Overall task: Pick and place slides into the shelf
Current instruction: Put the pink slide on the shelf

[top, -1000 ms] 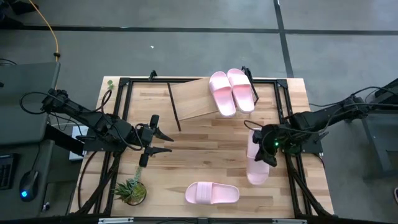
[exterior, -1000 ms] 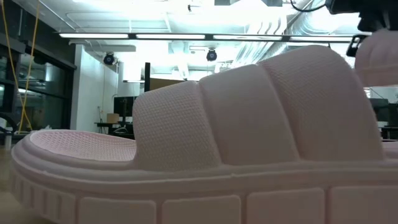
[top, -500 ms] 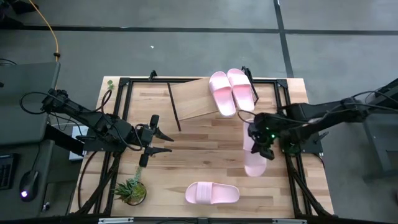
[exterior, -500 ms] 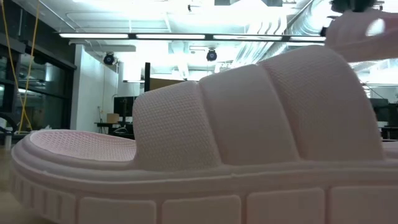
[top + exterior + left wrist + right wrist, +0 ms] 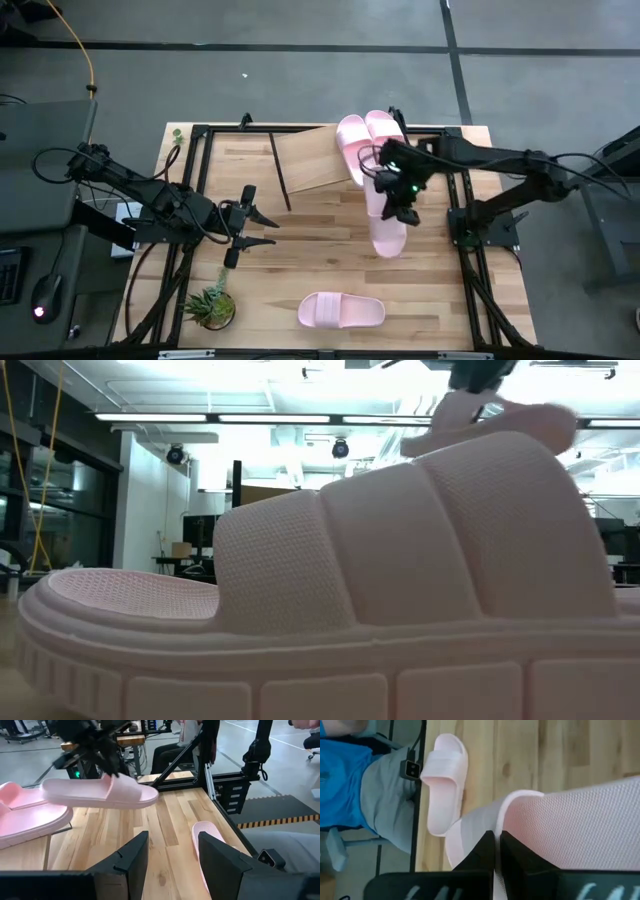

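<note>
Because the pinch is thin, the carried slide could twist or slip out of the right hand, whose fingers are clamped tight on the edge of its strap; soft foam gives under such a grip, and most of the sandal hangs unsupported toward the desk's near edge. Nearest the front of the desk, 1 pink slide lies flat on its sole, a ribbed wide strap and grooved sidewall filling the low view. Beside it stands a small potted plant. Farther back, the left hand hovers over the wood grain with its fingers spread and nothing between them. The lifted slide hangs above the desk just short of the shelf, its mesh-textured footbed showing in the right wrist view. On the shelf's slanted pale board, 2 slides already sit side by side; a careless descent could knock them down the slope.
</note>
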